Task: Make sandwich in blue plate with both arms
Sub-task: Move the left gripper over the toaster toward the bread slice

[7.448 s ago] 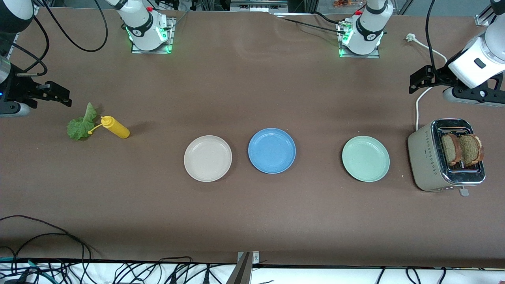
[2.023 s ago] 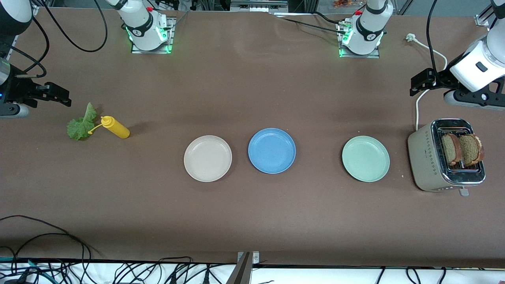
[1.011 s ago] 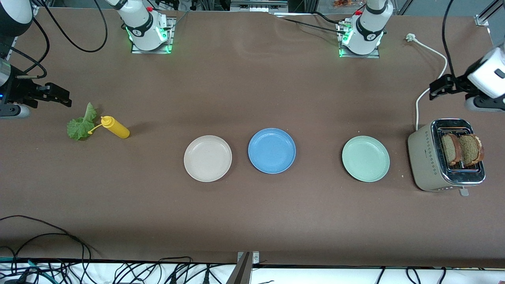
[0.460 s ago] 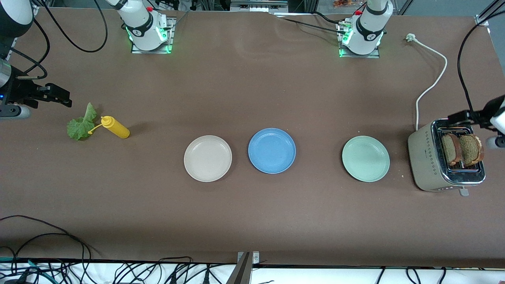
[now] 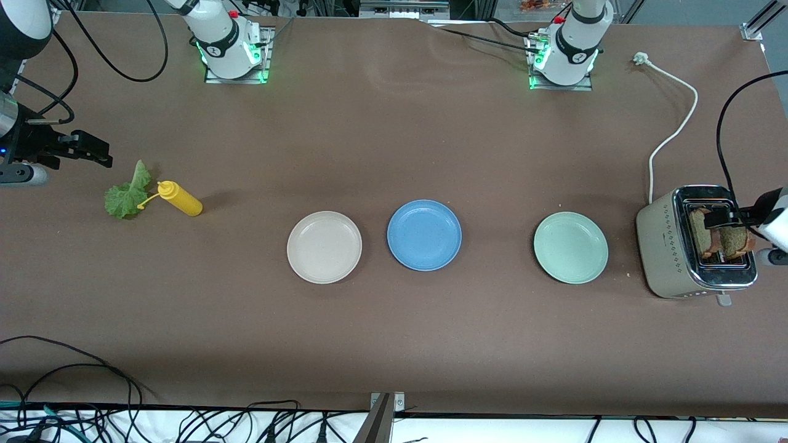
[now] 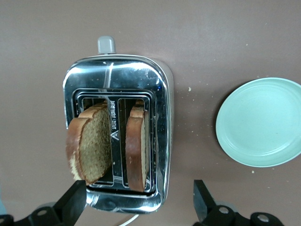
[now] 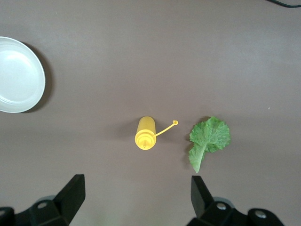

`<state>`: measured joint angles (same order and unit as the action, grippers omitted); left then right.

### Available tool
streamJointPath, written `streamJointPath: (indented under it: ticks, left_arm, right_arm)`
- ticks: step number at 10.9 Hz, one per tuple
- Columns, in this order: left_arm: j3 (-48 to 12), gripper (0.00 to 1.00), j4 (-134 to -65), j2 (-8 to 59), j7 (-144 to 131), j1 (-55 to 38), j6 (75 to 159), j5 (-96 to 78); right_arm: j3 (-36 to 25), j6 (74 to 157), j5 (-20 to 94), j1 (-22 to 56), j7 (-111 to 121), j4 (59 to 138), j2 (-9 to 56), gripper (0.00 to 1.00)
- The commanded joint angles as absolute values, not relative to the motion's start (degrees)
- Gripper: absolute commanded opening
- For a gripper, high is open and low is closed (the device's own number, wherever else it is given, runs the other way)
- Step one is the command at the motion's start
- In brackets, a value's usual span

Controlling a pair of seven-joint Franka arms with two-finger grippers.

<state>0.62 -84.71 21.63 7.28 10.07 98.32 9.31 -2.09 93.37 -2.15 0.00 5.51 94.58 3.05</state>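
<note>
The blue plate [image 5: 424,235] lies mid-table with nothing on it. Two brown bread slices [image 5: 702,232] [image 6: 91,148] stand upright in the slots of a toaster [image 5: 662,246] [image 6: 117,75] at the left arm's end of the table. My left gripper [image 5: 721,218] [image 6: 138,207] hangs open over the toaster, its fingers wide apart and touching nothing. A green lettuce leaf [image 5: 127,195] [image 7: 209,139] lies flat at the right arm's end. Near it, my right gripper [image 5: 98,154] [image 7: 136,197] hovers open and empty.
A yellow squeeze bottle [image 5: 180,198] [image 7: 146,133] lies beside the lettuce. A beige plate [image 5: 324,247] [image 7: 19,75] and a mint-green plate [image 5: 570,247] [image 6: 261,122] flank the blue plate. The toaster's white cord [image 5: 674,132] runs toward the arm bases.
My left arm has swung toward the front camera and now hangs over the toaster, still open. The right arm has stayed where it was.
</note>
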Motion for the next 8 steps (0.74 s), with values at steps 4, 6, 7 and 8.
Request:
streamJointPath:
  ticks: [4,6,7,8]
  left_arm:
    - [0.44,0.97,-84.11,27.24,8.0,12.04,99.58,11.25]
    - [0.44,0.76,-85.78,28.03,7.91,12.13,99.49,11.07]
    - [0.44,0.52,-85.87,28.04,7.91,12.04,99.41,11.16]
    - [0.44,0.29,-85.87,28.04,7.91,12.04,99.14,11.08]
  right_arm:
    - [-2.02,93.16,-2.9,-0.09,5.54,94.83,2.55,1.0]
    - [-2.02,93.16,-2.9,-0.09,5.62,94.83,2.64,1.0]
    - [-2.11,93.16,-2.81,-0.09,5.71,94.83,2.64,1.0]
    - [-2.11,93.16,-2.81,-0.17,5.8,94.83,2.64,1.0]
